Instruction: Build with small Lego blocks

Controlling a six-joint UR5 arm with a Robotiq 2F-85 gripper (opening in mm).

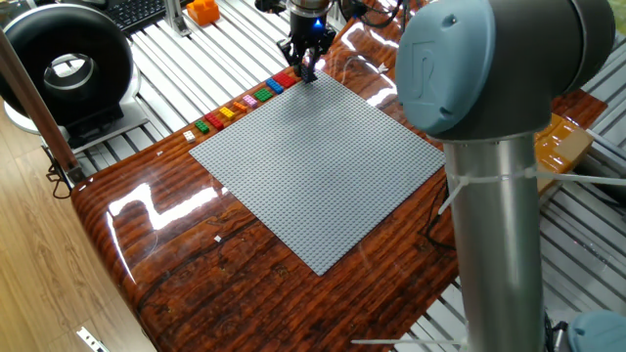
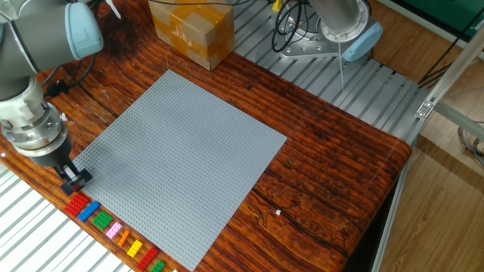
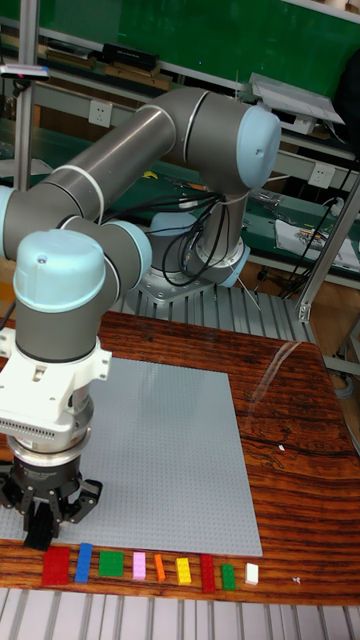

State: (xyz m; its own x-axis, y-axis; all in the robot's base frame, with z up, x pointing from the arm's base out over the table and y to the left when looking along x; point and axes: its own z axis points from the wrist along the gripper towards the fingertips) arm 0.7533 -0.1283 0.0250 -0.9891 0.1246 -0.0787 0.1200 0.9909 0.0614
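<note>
A grey baseplate lies mid-frame on the glossy wood surface. A cardboard box sits at the top of the other fixed view; a black ring-shaped device and an orange object upper left of one fixed view

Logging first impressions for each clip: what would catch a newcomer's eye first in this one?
Most likely the large grey square studded baseplate covering the middle of the glossy reddish wooden table. Next, the row of small coloured plastic Lego blocks lined up along one baseplate edge, red at one end and white at the other. The bulky grey-and-blue robot arm hangs its black two-finger gripper over the baseplate corner nearest the red block.
</note>
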